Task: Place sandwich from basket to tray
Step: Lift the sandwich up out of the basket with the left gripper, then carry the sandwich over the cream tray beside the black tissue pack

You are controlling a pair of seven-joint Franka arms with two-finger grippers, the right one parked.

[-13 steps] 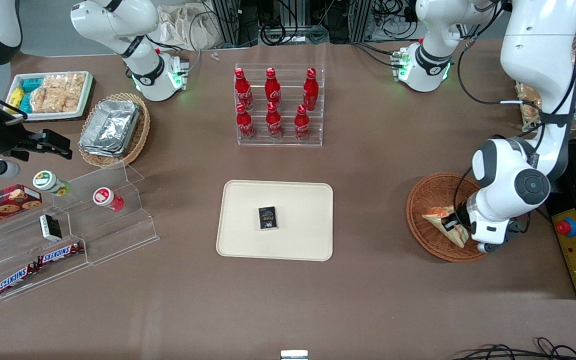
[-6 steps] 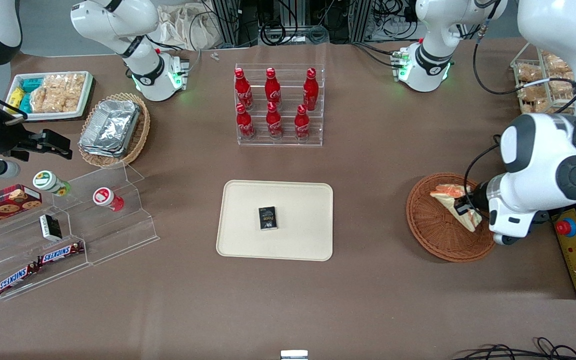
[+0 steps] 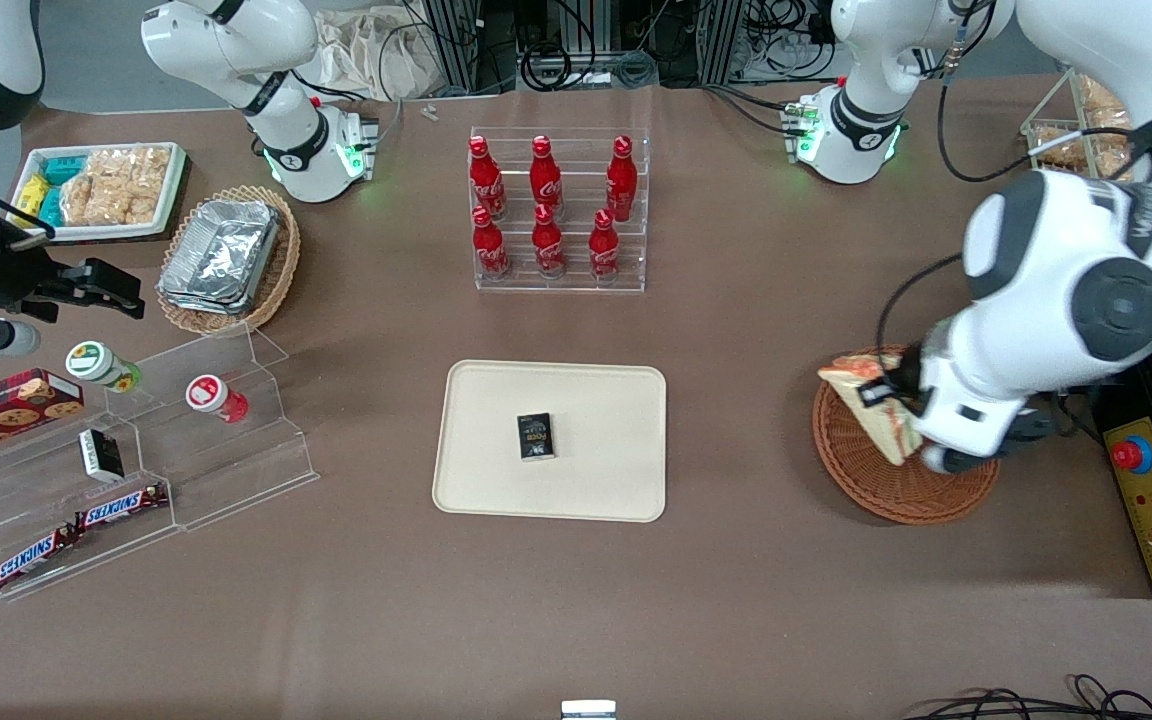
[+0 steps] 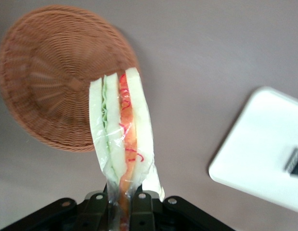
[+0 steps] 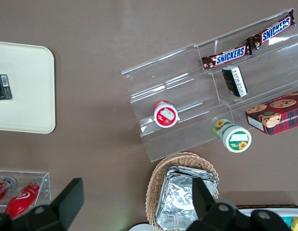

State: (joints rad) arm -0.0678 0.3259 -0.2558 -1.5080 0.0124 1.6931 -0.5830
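Observation:
My left gripper point(image 3: 881, 395) is shut on the wrapped sandwich point(image 3: 876, 410), a white-bread wedge with orange and green layers, and holds it up above the reddish-brown wicker basket point(image 3: 886, 485) at the rim nearest the tray. In the left wrist view the sandwich point(image 4: 121, 130) hangs pinched between the two black fingers point(image 4: 142, 211), with the basket point(image 4: 47, 82) below it. The cream tray point(image 3: 596, 390) lies mid-table with a small black box point(image 3: 535, 436) on it; its corner shows in the wrist view point(image 4: 257, 154).
An acrylic rack of red bottles point(image 3: 558, 210) stands farther from the front camera than the tray. A red stop button box point(image 3: 1151, 490) sits beside the basket at the working arm's end. Snack shelves point(image 3: 126, 460) and a foil-tray basket point(image 3: 226, 255) lie toward the parked arm's end.
The gripper has lifted the sandwich out of the basket and carried it upward and toward the tray side of the basket's rim.

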